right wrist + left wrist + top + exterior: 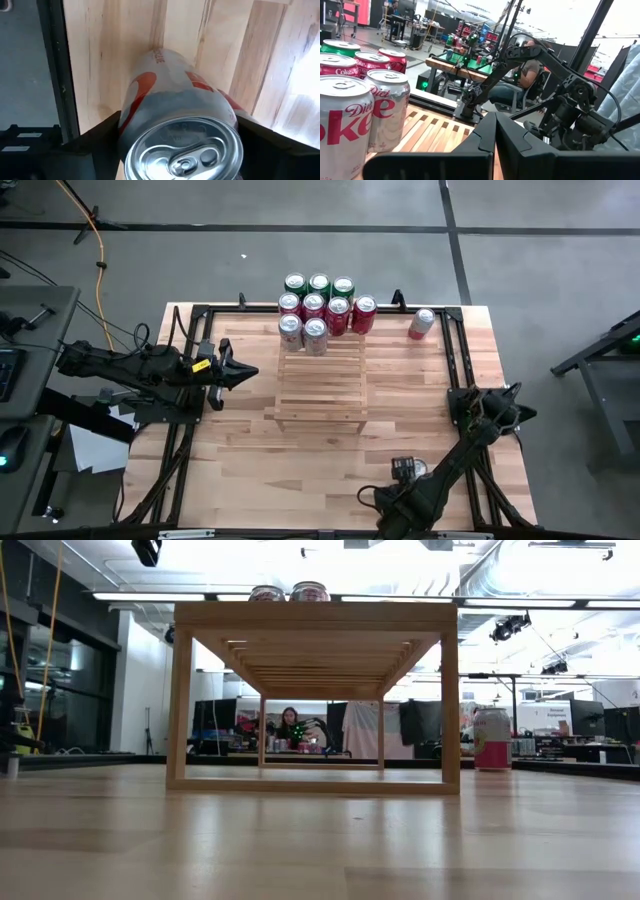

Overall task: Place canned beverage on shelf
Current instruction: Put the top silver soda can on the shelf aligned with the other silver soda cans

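Note:
The shelf (320, 385) is a light slatted wooden rack in the middle of the table. Several red, green and silver cans (318, 308) stand on its far end. A silver canned beverage with red lettering (175, 100) stands upright on the tabletop near the near edge, right of the shelf. My right gripper (408, 472) points down over it, shut on its sides. Another red-and-silver can (421, 323) stands on the table at the far right. My left gripper (240, 372) waits shut and level, left of the shelf. My right gripper comes at the canned beverage from above, fingers pointing down. One finger (102, 137) lies against one side of the can's upper wall (131, 107) and the other finger (260, 137) against the opposite side. The can stands upright with its base on the tabletop.
A black frame rail (55, 65) runs along the table's edge close beside the held can. Bare tabletop lies between the can and the shelf's near end (320, 418). The slats on the shelf's near half (322, 380) carry nothing. In the low view a person sits far behind the table.

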Controlling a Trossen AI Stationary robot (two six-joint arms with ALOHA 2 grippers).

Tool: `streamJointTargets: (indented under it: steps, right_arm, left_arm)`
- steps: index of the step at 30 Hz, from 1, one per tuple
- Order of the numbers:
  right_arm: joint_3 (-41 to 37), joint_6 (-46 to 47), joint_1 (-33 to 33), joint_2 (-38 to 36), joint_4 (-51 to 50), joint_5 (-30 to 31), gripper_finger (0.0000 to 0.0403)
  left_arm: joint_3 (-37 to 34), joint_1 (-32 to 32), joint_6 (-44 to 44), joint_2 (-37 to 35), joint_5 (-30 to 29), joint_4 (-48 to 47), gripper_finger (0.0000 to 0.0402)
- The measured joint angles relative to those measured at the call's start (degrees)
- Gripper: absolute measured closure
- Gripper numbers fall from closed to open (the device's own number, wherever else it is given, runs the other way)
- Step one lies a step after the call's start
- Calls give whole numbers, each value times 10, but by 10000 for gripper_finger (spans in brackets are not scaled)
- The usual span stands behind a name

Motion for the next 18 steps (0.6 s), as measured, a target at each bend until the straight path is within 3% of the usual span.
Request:
streamJointTargets:
  steps: [11,18]
  right_arm:
    - [113,4,0,1,-39,14,115]
    - [236,16,-3,0,-65,48,115]
  left_arm:
    - [0,0,10,0,-1,25,393]
    - [8,-19,-21,6,6,70,309]
